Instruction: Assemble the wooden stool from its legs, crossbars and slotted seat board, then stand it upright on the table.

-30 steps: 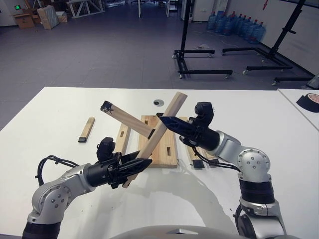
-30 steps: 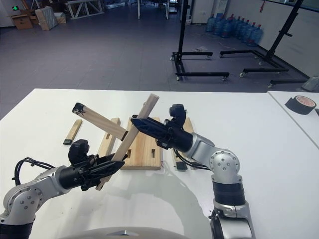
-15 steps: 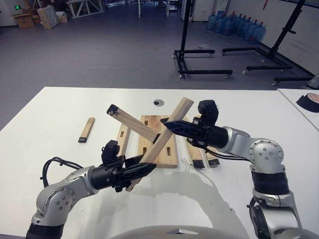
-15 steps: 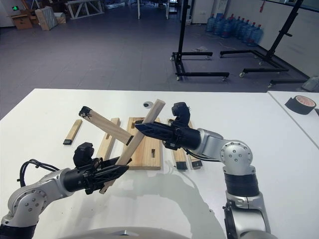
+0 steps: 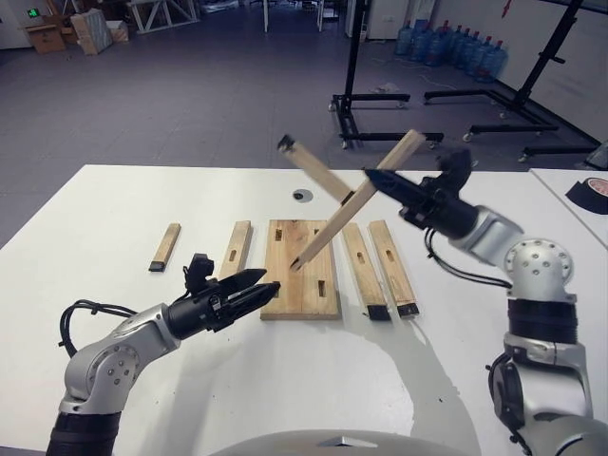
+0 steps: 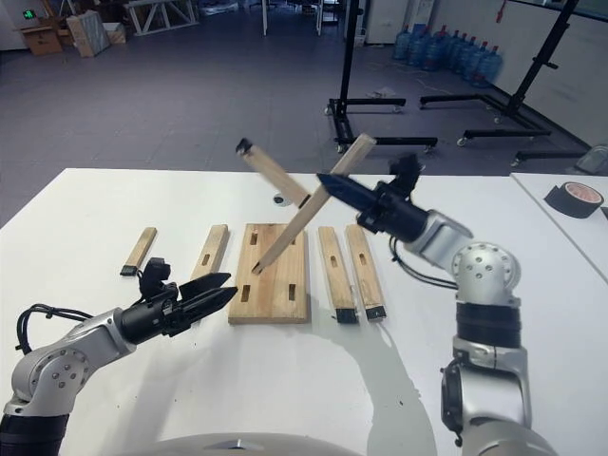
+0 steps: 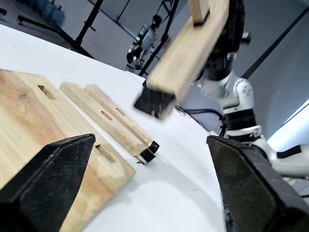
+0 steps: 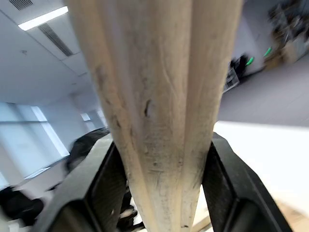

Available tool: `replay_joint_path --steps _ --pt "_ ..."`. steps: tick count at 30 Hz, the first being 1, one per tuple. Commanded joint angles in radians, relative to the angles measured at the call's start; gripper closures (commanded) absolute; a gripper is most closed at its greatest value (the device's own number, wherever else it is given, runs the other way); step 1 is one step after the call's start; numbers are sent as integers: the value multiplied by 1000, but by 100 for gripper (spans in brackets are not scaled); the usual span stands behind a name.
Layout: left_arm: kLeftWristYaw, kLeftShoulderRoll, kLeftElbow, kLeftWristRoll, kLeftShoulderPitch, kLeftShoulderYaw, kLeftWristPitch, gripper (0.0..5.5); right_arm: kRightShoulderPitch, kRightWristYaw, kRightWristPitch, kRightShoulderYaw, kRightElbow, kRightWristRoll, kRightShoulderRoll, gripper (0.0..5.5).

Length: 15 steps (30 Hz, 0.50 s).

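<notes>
The joined leg pair [image 5: 332,226], two wooden pieces fixed crosswise, is held in the air above the far half of the slotted seat board [image 5: 318,296]. Its longer piece slopes down towards the board's middle; whether its lower end touches the wood cannot be told. The shorter piece juts up and away to the left. The longer piece is clamped near its upper end by the right gripper [image 5: 377,181], whose fingers [image 8: 96,188] are pressed against both of its sides.

The seat board is laid flat on the white table [image 5: 114,209]. One loose leg [image 5: 237,249] is laid just beside its left edge. Two further legs [image 5: 357,266] are set side by side just beyond its right edge. A short crossbar [image 5: 166,245] is placed well apart to the left.

The left gripper [image 5: 267,283] is held low over the table, close to the board's near left corner. Its fingers [image 7: 53,169] are spread wide, with nothing between them.

A tape roll [image 5: 589,190] is seen at the far right.
</notes>
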Motion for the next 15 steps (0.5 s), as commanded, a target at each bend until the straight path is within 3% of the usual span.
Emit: replay_joint_path --steps 1,6,15 --pt "11 44 10 162 -82 -110 -38 109 -94 4 -282 70 117 -272 42 347" --pt "-4 84 71 338 -246 -248 -47 109 -87 30 -485 152 177 -470 124 347" --pt "-159 217 117 485 -280 -407 -39 109 -39 33 -461 146 103 -491 163 347"
